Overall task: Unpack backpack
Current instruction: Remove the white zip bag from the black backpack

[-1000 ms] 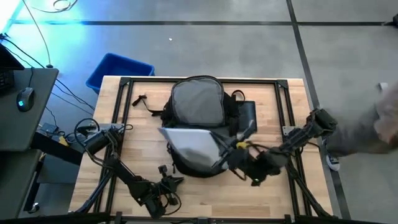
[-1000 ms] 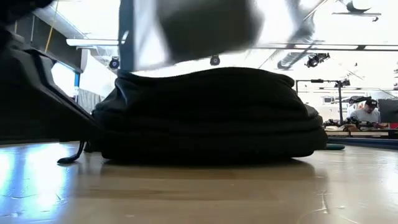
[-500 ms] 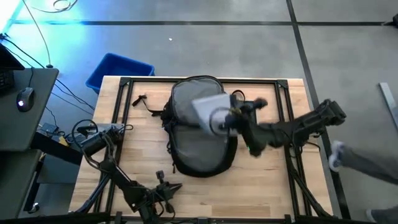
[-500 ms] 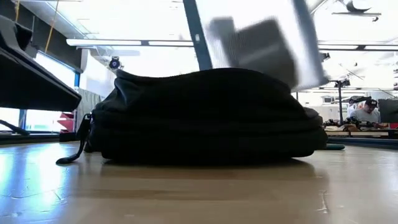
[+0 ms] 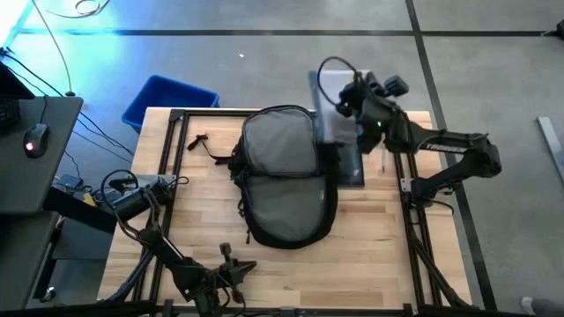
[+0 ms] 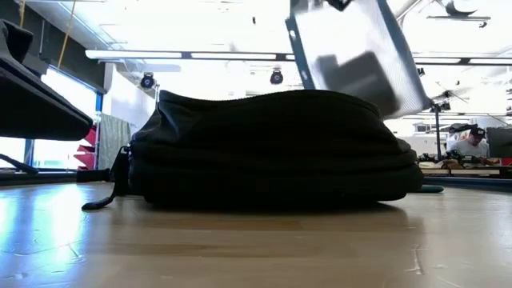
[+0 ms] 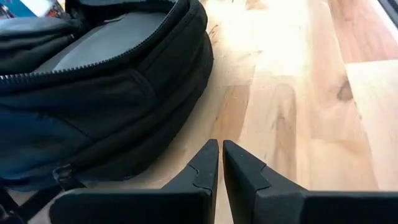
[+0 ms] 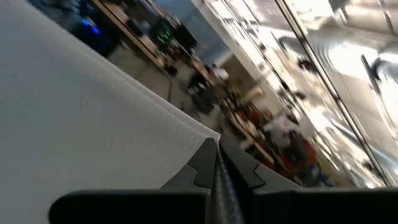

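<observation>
The pale wooden table [image 5: 379, 238] with its black metal frame carries a large black fabric backpack [image 5: 286, 176] lying flat near the middle, its flap thrown open so the grey inner lining faces up; black straps trail off its left side. No brand, label or writing can be read on anything here (the small details are too fine to make out).

A blue plastic bin [image 5: 167, 99] stands on the floor beyond the table's far left corner.

The right tool [image 5: 345, 99] is raised over the far edge of the table, just right of the backpack's far end, its fingers pinched shut on a flat, translucent whitish sheet-like item [image 6: 356, 52]; in the low view this item hangs tilted above the right part of the backpack, clear of it. What exactly it is cannot be told.

The left tool [image 7: 220, 163] waits low at the near edge of the table, left of centre, fingers closed on nothing, with the backpack's near end just beyond its tips but apart from them.
</observation>
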Robot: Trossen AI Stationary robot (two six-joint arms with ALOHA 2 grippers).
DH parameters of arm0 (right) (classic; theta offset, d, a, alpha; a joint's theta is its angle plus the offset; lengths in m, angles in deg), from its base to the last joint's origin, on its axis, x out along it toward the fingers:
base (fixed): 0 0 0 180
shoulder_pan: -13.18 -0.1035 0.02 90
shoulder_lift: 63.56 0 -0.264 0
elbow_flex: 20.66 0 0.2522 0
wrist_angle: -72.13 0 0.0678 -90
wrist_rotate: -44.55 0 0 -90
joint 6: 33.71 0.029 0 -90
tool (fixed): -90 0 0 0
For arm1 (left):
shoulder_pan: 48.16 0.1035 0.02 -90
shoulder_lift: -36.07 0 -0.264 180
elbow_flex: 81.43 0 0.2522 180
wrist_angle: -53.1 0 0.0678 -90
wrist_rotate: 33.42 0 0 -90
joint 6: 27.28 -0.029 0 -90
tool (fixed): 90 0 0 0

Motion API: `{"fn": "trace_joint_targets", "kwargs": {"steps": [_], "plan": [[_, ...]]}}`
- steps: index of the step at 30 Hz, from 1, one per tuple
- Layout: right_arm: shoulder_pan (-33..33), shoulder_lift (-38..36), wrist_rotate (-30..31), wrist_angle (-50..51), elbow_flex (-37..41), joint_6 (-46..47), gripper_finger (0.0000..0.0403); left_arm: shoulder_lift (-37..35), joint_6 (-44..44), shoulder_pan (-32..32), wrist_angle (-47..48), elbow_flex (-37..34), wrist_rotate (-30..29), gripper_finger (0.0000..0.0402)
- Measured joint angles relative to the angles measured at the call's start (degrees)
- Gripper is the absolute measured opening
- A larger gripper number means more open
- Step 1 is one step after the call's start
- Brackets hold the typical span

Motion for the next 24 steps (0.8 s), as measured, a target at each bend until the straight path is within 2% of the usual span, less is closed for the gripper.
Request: {"fn": "trace_joint_targets", "kwargs": {"steps": [3,6,9,11,12,14,20,24], "plan": [[1.80,0.64,-0.06,11.37,0.01,5.82,0.0000,0.00,-3.03,0.41,0.04,0.00,-0.88,0.0003],[0.14,0.80,-3.26,33.98,0.03,20.86,0.0000,0.00,-5.77,0.98,0.01,0.00,-1.67,0.0003],[-4.32,0.81,-17.57,58.73,0.03,48.06,0.0000,0.00,-8.13,1.53,-0.02,0.00,-1.78,0.0003],[-6.57,1.47,-27.00,69.28,1.15,62.84,0.0000,0.00,-9.40,1.86,-0.14,0.00,-1.84,0.0003],[-7.95,1.58,-30.15,71.72,2.90,66.79,0.0000,0.00,-9.81,2.02,-0.18,0.00,-1.85,0.0003],[-11.58,1.76,-35.88,71.57,8.02,70.28,0.0000,0.00,-9.88,2.22,-0.18,-0.01,-1.85,0.0003],[-22.80,1.81,-52.60,57.40,24.35,80.42,0.0000,-0.02,-9.45,2.42,-0.45,-0.02,-1.88,0.0003],[-30.42,1.81,-61.75,49.47,31.99,90.71,0.0000,-0.02,-9.69,1.92,-0.62,-0.02,-3.32,0.0003]]}}
